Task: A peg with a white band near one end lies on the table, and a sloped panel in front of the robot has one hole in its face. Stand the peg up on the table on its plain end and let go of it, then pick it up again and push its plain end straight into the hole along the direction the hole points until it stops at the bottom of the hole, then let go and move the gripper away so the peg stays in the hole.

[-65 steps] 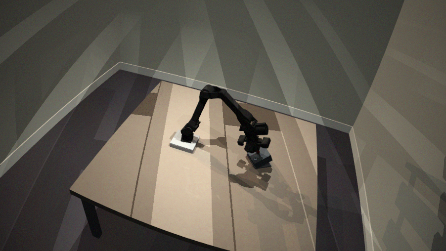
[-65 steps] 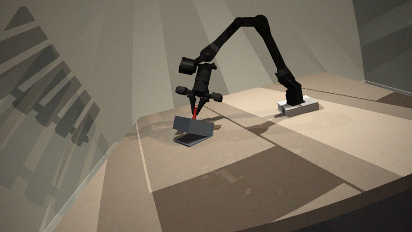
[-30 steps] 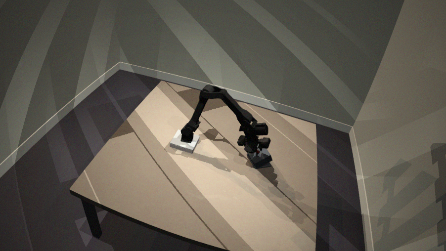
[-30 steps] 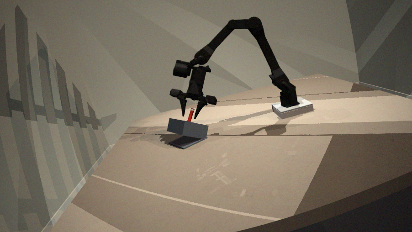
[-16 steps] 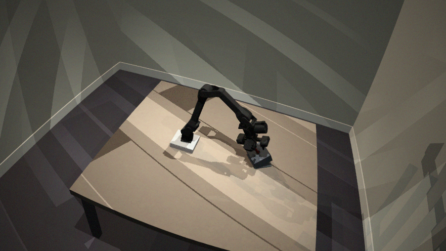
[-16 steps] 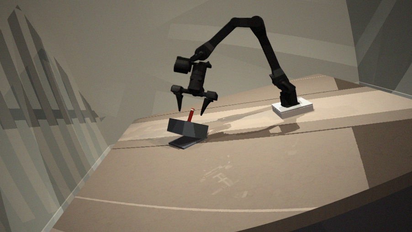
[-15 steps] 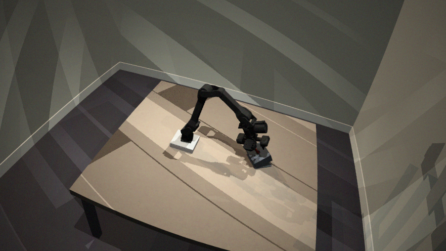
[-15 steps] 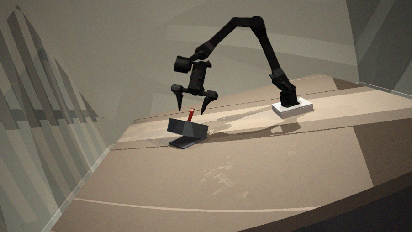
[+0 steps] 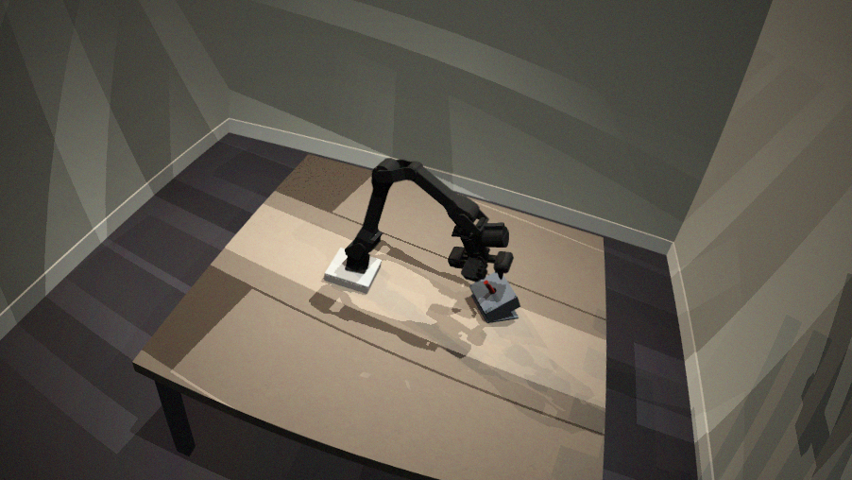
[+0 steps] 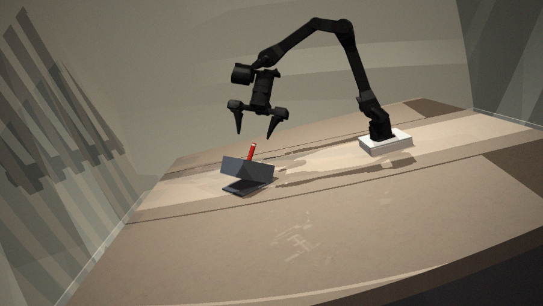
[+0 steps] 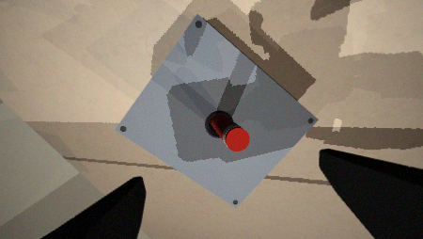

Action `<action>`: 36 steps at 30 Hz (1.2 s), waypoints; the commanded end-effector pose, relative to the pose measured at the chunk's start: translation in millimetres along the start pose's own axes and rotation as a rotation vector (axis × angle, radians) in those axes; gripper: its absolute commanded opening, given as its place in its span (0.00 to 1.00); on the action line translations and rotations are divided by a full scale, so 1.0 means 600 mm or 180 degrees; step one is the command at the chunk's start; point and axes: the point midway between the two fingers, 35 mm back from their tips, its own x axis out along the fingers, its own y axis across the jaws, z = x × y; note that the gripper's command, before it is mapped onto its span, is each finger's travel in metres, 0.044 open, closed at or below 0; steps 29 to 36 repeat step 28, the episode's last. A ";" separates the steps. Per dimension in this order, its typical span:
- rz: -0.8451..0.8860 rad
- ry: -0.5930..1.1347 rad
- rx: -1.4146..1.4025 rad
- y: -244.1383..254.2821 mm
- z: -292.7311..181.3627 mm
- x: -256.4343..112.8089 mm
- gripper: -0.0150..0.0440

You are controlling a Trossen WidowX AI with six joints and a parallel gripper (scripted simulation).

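Observation:
The red peg (image 9: 489, 287) (image 10: 251, 152) (image 11: 237, 139) stands in the hole of the sloped grey panel (image 9: 501, 307) (image 10: 232, 165) (image 11: 155, 127), leaning with the direction of the hole. Its white-banded end is up and out of the hole; its lower end is hidden inside. In the wrist view the dark rim of the hole shows around the peg. My gripper (image 10: 253, 135) (image 11: 232, 170) is wide open and empty. It is above the peg's upper end and does not touch it; in the wrist view one finger is at each side, well apart from the peg.
The panel's dark base plate (image 10: 242, 187) rests on the wooden table (image 9: 285, 351) (image 10: 342, 227). The arm's white base block (image 9: 339, 276) (image 10: 391, 146) stands on the table some way from the panel. Shadows of the arm fall across the table.

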 end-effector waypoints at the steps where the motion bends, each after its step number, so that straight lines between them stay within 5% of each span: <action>1: 0.0012 0.0010 -0.0008 0.003 -0.001 -0.023 1.00; 36: -0.0001 0.0000 0.0002 -0.002 0.001 -0.079 1.00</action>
